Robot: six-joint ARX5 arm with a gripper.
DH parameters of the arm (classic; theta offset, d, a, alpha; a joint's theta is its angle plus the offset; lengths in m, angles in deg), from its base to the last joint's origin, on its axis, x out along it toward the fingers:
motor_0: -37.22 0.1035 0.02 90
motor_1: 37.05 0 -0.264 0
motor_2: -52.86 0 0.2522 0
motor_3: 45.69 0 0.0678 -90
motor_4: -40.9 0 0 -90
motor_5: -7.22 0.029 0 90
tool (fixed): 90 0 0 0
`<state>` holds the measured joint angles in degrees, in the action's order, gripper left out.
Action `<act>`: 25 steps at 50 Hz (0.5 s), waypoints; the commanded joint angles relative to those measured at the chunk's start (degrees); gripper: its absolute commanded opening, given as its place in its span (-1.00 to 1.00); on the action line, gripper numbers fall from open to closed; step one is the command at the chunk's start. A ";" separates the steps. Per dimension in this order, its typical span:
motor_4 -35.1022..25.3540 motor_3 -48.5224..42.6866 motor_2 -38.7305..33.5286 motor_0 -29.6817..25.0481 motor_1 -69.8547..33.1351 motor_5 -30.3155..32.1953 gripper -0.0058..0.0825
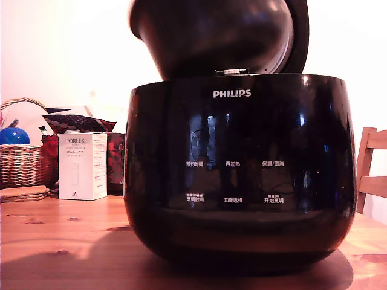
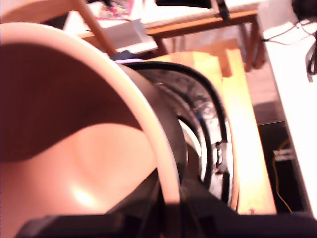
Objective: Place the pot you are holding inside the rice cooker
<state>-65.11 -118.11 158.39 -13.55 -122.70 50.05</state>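
Observation:
The rice cooker [image 1: 239, 175], glossy black and marked PHILIPS, fills the middle of the exterior view on the wooden table. Its hinged lid [image 1: 299, 30] stands open behind it. The dark round pot [image 1: 205, 36] hangs tilted just above the cooker's top opening, its rounded bottom facing the camera. In the wrist view the pot's smooth inside [image 2: 74, 148] fills the left of the frame, and my gripper [image 2: 171, 206] is shut on its thin rim. Beyond the rim lie the cooker's black ring and open cavity [image 2: 218, 124]. The exterior view does not show my gripper.
At the exterior view's left stand a wicker basket [image 1: 21, 163] with a blue ball [image 1: 13, 136], a white PORLEX box [image 1: 81, 166] and cork mats [image 1: 23, 193]. A wooden chair [image 1: 372, 172] stands at that view's right. The table [image 1: 60, 241] is wooden.

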 commanded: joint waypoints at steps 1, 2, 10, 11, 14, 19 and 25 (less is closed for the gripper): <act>-0.28 2.05 1.49 -0.96 0.46 1.14 -0.92; -0.26 1.90 1.49 -1.07 0.31 1.14 -0.92; 0.04 0.70 1.49 -1.95 -1.33 4.07 -0.92; 0.20 0.44 1.49 -2.05 -1.51 4.72 -0.92; 1.42 -0.44 1.49 -2.43 -2.32 4.90 -0.92; 3.80 -2.10 1.49 -2.89 -3.96 8.50 -0.92; 6.08 -3.48 1.49 -3.08 -5.64 12.17 -0.92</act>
<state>-59.32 -121.63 158.45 -16.17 -127.81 59.18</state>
